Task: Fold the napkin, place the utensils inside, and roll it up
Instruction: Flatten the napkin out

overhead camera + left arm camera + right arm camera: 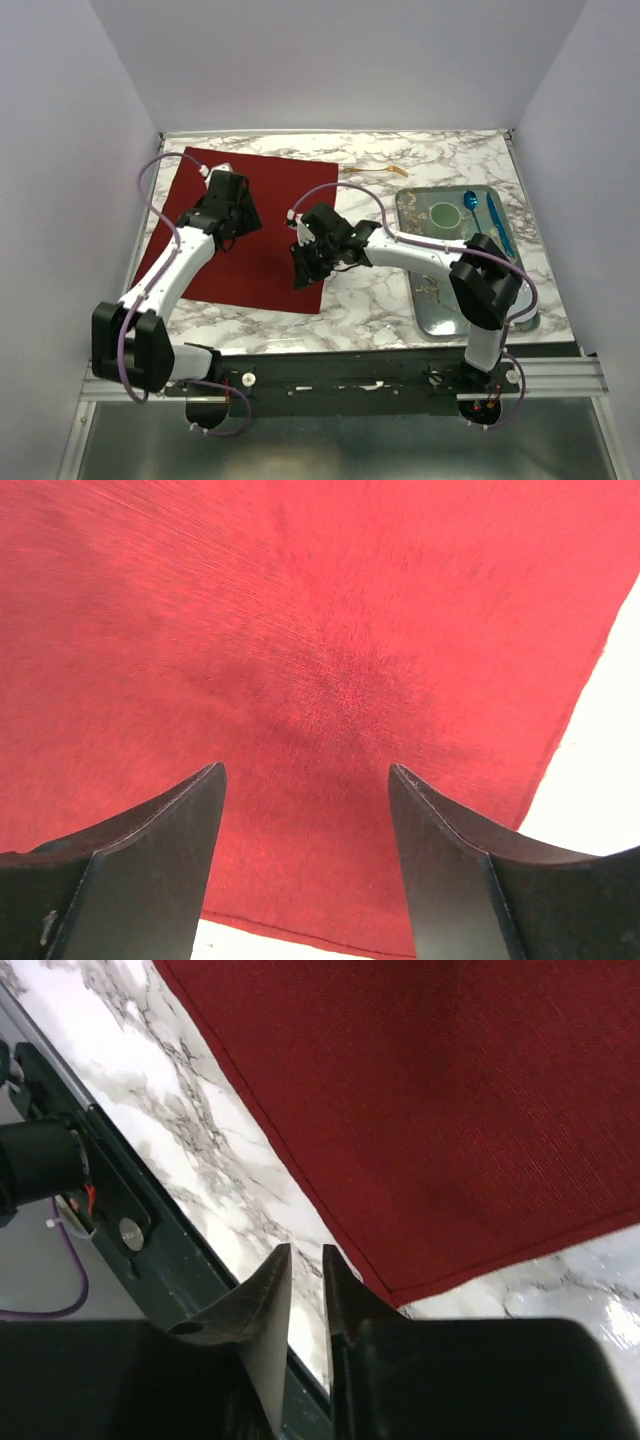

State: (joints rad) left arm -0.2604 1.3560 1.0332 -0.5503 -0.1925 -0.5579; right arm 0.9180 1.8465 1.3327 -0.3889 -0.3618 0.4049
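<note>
Evidently left gripper [305, 775] gaped empty over napkin [300, 600]; right gripper [307, 1252] nearly closed beside corner, likely to start fold, grip unclear.

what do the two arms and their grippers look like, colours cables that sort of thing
Both the left arm and right arm have white links with bulky black joints, and a thin purple cable loops along each. The left gripper and right gripper have matte black, curved, tapering fingers.
</note>
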